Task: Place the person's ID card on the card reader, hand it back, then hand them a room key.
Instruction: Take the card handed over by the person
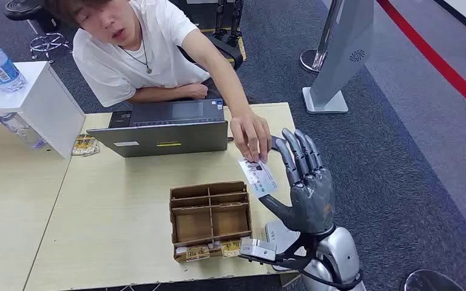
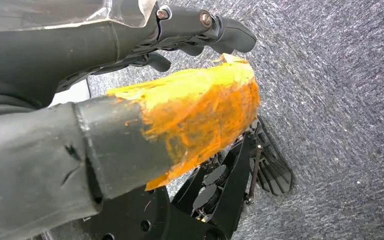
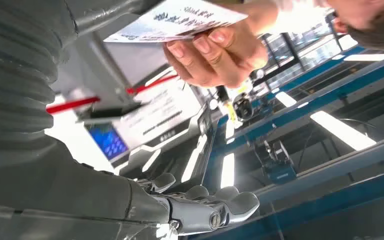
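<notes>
- Head view: my right hand is raised at the right edge of the table, fingers spread and upright, holding nothing. The person's hand pinches the ID card just beside my palm. I judge this as the first handover, the card not yet mine.
- Left wrist view: my left hand hangs over the carpet, its thumb wrapped in orange tape; whether its fingers are curled I cannot tell.
- Right wrist view: the card sits in the person's fingers near my thumb. Next I should close thumb and fingers on it, then carry it to the reader, which I take to be the grey block at the near edge.
</notes>
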Controlling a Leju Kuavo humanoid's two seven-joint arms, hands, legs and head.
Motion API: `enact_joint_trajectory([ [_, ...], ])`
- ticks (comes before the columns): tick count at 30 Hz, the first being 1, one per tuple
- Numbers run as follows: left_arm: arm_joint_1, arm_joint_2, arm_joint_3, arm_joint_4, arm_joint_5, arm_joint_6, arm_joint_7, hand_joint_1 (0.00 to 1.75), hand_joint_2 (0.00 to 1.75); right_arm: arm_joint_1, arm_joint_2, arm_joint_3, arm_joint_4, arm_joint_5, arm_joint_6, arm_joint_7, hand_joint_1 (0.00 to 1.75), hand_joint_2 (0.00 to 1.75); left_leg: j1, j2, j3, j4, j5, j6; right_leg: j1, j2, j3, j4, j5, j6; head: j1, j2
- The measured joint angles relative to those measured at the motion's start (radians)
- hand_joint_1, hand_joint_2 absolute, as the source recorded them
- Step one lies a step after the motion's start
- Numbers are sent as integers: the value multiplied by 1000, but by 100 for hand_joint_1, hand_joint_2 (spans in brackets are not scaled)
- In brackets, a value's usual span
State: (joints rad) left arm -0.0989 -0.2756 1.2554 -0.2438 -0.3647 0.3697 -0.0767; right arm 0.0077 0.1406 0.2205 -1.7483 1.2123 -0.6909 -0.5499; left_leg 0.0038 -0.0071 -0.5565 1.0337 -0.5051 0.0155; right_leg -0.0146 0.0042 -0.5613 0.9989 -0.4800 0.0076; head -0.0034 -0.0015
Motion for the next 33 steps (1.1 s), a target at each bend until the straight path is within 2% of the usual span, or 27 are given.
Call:
enact_joint_trajectory([
  [5,0,0,0,0,-1,0,3,0,0,0,51,-71,-22,121,0,-14,0,175,0,0,0,0,0,0,0,0,0,0,0,0,0,0],
  [9,0,0,0,0,0,0,4,0,0,1,73,-108,-46,180,0,16,0,175,0,0,0,0,0,0,0,0,0,0,0,0,0,0],
  [23,0,0,0,0,9,8,5,0,0,7,66,-108,-110,280,0,210,0,175,0,0,0,0,0,0,0,0,0,0,0,0,0,0],
  [24,0,0,0,0,11,8,4,0,0,8,62,-103,-115,284,0,226,24,175,0,0,0,0,0,0,0,0,0,0,0,0,0,0],
  [27,0,0,0,0,18,8,4,0,0,13,49,-89,-128,289,0,258,150,175,0,0,0,0,0,0,0,0,0,0,0,0,0,0],
  [28,0,0,0,0,20,8,4,0,0,15,45,-86,-131,289,0,265,170,175,0,0,0,0,0,0,0,0,0,0,0,0,0,0],
  [29,0,0,0,0,21,9,4,0,0,17,40,-83,-134,288,0,271,175,175,0,0,0,0,0,0,0,0,0,0,0,0,0,0],
  [33,0,0,0,0,25,11,3,0,0,23,25,-71,-140,280,0,283,175,175,0,0,0,0,0,0,0,0,0,0,0,0,0,0],
])
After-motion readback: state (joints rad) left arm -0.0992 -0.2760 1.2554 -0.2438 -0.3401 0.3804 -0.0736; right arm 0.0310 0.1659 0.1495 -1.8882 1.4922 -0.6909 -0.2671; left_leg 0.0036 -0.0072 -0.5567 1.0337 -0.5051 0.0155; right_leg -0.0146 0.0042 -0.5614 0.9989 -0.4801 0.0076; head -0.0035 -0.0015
